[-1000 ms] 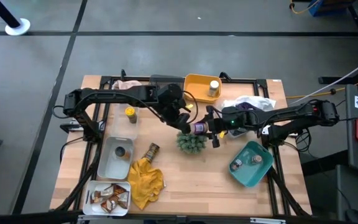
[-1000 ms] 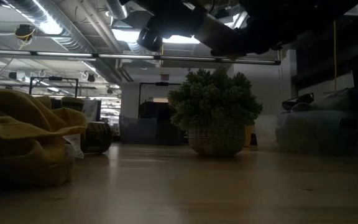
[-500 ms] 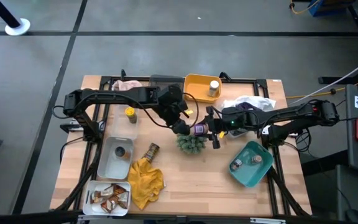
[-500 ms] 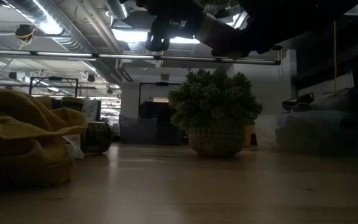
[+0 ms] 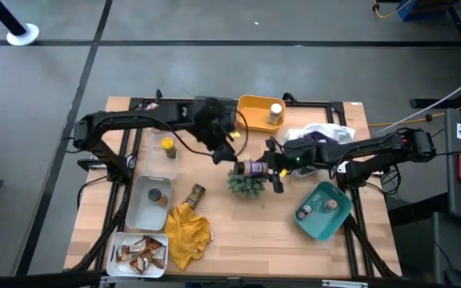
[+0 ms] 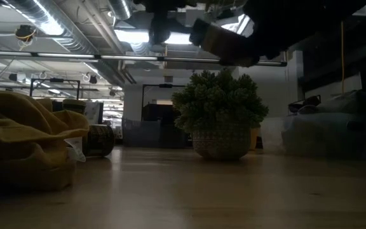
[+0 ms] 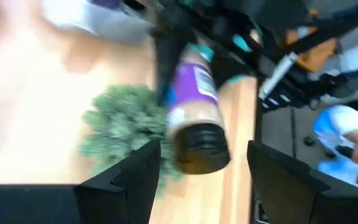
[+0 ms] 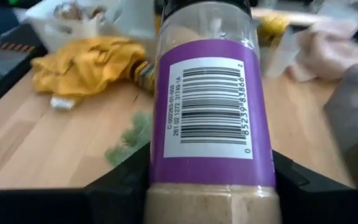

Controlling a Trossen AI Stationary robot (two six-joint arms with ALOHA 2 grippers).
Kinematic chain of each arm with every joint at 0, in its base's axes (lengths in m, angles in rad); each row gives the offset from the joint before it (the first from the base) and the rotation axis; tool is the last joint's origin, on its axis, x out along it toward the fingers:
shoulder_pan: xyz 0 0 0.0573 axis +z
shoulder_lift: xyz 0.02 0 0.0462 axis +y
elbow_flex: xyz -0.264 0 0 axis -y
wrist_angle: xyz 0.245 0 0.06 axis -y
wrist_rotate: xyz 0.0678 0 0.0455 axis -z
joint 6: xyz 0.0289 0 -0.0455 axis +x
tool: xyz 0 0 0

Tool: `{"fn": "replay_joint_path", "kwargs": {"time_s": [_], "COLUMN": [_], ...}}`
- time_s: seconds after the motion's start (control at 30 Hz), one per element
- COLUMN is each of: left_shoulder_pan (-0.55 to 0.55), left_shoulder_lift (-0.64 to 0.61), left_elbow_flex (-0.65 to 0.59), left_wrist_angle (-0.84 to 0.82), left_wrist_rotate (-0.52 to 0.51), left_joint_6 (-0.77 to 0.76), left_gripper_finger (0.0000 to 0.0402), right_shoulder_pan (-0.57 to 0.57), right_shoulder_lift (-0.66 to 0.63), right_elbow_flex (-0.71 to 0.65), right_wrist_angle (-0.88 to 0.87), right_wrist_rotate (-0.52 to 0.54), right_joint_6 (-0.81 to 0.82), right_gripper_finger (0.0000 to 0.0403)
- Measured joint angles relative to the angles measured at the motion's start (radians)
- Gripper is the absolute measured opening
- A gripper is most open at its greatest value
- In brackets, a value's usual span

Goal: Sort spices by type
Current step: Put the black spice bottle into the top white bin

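A spice jar (image 5: 254, 167) with a purple label, beige powder and a dark cap (image 7: 199, 151) hangs level in the air over the green plant ball (image 5: 246, 185). My right gripper (image 5: 264, 166) is shut on it, reaching in from the table's right. My left gripper (image 5: 225, 151) is open and empty, just to the left of the jar's cap end; in the left wrist view its fingers (image 7: 126, 180) frame the jar's cap close up. The low view shows the jar (image 6: 218, 39) high above the plant ball (image 6: 220, 114). My right gripper pinches the jar's body (image 8: 207, 186) between its two fingers (image 8: 120, 186), near the end away from the cap. The fingers come level from the table's right and lie along the jar. The jar is lifted clear, lying level, cap toward the table's left.
A yellow bin (image 5: 254, 107) at the far edge holds a white-capped jar (image 5: 275, 110). A teal bin (image 5: 323, 211) sits near right. On the left are a yellow-lidded jar (image 5: 167, 146), a grey tray (image 5: 150, 206), a lying bottle (image 5: 194, 194), the mustard cloth (image 5: 187, 232) and a packet tray (image 5: 138, 252).
My left gripper has drawn back from the jar's cap end, toward the table's left and far edge, and no longer touches it. The jar stays in my right gripper over the plant ball, shifted only slightly.
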Motion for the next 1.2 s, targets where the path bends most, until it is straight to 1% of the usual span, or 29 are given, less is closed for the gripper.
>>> {"fn": "replay_joint_path", "kwargs": {"time_s": [0.23,0.3,0.37,0.53,0.6,0.63,0.7,0.87,0.93,1.03,1.2], "left_shoulder_pan": [0.010,-0.008,-0.041,-0.183,-0.246,-0.275,-0.336,-0.451,-0.477,-0.505,-0.522], "left_shoulder_lift": [-0.113,-0.149,-0.179,-0.242,-0.250,-0.250,-0.249,-0.247,-0.246,-0.246,-0.246], "left_elbow_flex": [0.000,0.000,0.000,0.000,0.000,-0.001,-0.024,-0.116,-0.142,-0.161,-0.177], "left_wrist_angle": [-0.113,-0.143,-0.170,-0.160,-0.159,-0.159,-0.125,0.006,0.040,0.059,0.053], "left_wrist_rotate": [-0.157,-0.210,-0.305,-0.613,-0.697,-0.721,-0.744,-0.743,-0.744,-0.746,-0.744], "left_joint_6": [0.075,0.101,0.133,0.185,0.194,0.202,0.212,0.263,0.267,0.213,0.147], "left_gripper_finger": [0.0223,0.0223,0.0223,0.0223,0.0223,0.0223,0.0223,0.0224,0.0224,0.0224,0.0224], "right_shoulder_pan": [0.000,0.000,0.000,0.000,-0.001,-0.001,-0.001,-0.001,-0.001,-0.001,-0.001], "right_shoulder_lift": [-0.002,-0.002,-0.002,-0.002,-0.002,-0.002,-0.003,-0.003,-0.003,-0.003,-0.003], "right_elbow_flex": [0.002,0.002,0.002,0.002,0.002,0.002,0.002,0.002,0.002,0.002,0.002], "right_wrist_angle": [0.017,0.035,0.050,0.130,0.170,0.192,0.223,0.289,0.296,0.300,0.296], "right_wrist_rotate": [0.007,0.007,0.007,0.008,0.008,0.008,0.005,-0.059,-0.083,-0.114,-0.125], "right_joint_6": [0.024,0.039,0.058,0.102,0.114,0.117,0.117,0.153,0.163,0.182,0.191], "right_gripper_finger": [0.0189,0.0189,0.0189,0.0189,0.0190,0.0190,0.0190,0.0190,0.0190,0.0190,0.0190]}}
